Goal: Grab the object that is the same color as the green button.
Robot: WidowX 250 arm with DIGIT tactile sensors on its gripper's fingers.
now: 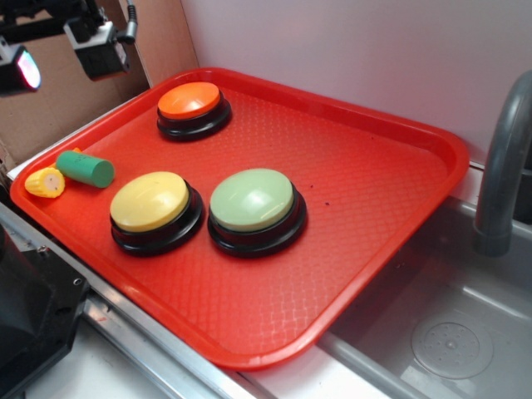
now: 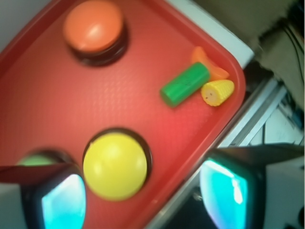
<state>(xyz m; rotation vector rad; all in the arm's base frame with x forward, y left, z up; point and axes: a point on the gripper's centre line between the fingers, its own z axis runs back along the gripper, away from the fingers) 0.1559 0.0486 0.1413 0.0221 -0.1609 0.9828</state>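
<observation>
The object, a small dark-green cylinder point(image 1: 85, 169) point(image 2: 185, 84), lies on its side near the left corner of the red tray point(image 1: 357, 166). A yellow corn toy point(image 1: 45, 182) point(image 2: 218, 92) sits right beside it. The pale-green button point(image 1: 252, 199) stands mid-tray; in the wrist view only a sliver of it point(image 2: 35, 160) shows behind the left finger. My gripper point(image 1: 62, 62) point(image 2: 145, 195) hangs high above the tray's left corner, well clear of the cylinder. It is open with nothing between its fingers point(image 2: 62, 200).
A yellow button point(image 1: 150, 201) point(image 2: 114, 164) stands left of the green one, and an orange button point(image 1: 189, 100) point(image 2: 94, 26) at the tray's back. A small orange piece point(image 2: 209, 62) lies behind the cylinder. A grey sink point(image 1: 449, 332) and faucet point(image 1: 503, 166) are at the right, cardboard point(image 1: 50, 108) at the left.
</observation>
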